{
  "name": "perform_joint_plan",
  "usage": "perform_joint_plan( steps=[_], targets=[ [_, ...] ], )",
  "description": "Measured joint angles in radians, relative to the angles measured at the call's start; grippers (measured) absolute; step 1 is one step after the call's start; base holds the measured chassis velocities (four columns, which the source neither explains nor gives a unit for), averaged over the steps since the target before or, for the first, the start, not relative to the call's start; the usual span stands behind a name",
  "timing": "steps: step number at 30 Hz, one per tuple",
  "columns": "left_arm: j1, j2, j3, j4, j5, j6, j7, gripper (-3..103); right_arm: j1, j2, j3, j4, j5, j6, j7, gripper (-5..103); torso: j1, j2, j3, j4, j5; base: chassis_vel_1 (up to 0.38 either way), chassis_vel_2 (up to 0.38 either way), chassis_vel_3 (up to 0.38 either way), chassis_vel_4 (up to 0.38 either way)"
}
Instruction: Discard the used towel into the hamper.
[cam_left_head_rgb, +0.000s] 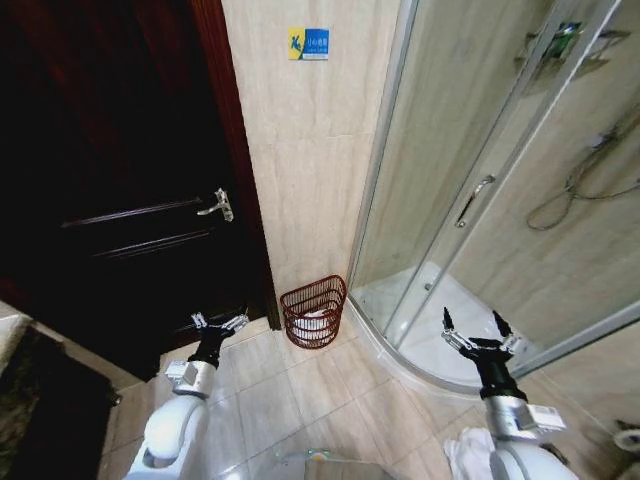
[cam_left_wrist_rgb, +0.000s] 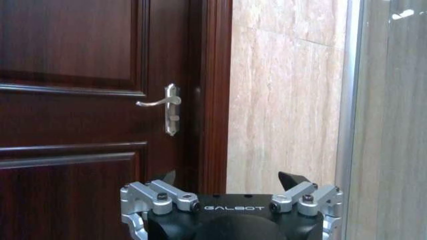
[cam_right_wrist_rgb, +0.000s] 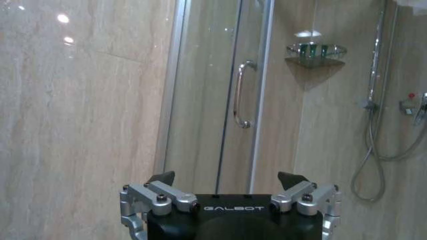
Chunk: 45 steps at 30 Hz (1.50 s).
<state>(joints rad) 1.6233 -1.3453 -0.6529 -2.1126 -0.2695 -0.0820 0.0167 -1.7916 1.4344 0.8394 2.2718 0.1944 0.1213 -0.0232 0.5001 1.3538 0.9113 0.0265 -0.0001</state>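
Observation:
The hamper (cam_left_head_rgb: 313, 312), a dark red-brown wire basket, stands on the tiled floor against the beige wall, between the door and the shower enclosure; something white lies inside it. A crumpled white towel (cam_left_head_rgb: 466, 451) lies on the floor at the lower right, beside my right arm. My left gripper (cam_left_head_rgb: 220, 322) (cam_left_wrist_rgb: 230, 177) is open and holds nothing, low in front of the door and left of the hamper. Over the shower's curved threshold, well right of the hamper, my right gripper (cam_left_head_rgb: 475, 325) (cam_right_wrist_rgb: 227, 177) also stands open and holds nothing.
A dark wooden door (cam_left_head_rgb: 110, 180) with a metal handle (cam_left_head_rgb: 217, 205) fills the left. The glass shower enclosure (cam_left_head_rgb: 470, 190) with its raised white threshold (cam_left_head_rgb: 400, 355) takes up the right. Open tiled floor (cam_left_head_rgb: 290, 385) lies before the hamper.

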Motion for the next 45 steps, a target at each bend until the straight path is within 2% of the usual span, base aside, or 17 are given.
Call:
perform_joint_plan(
  steps=[19, 45],
  targets=[
    [-0.006, -0.022, 0.025, -0.006, 0.029, -0.018, -0.034, 100, 0.01, 0.004, 0.001, -0.012, 0.02, -0.001, 0.001, 100, 0.0, 0.0, 0.0, 0.0, 0.0002, 0.027, -0.03, -0.023, 0.031],
    [-0.006, -0.03, 0.04, 0.002, 0.034, -0.031, -0.035, 100, 0.001, 0.002, 0.019, -0.004, 0.012, 0.006, 0.021, 100, 0.0, 0.0, 0.0, 0.0, 0.0001, 0.0, 0.0, 0.0, 0.0]
  ],
)
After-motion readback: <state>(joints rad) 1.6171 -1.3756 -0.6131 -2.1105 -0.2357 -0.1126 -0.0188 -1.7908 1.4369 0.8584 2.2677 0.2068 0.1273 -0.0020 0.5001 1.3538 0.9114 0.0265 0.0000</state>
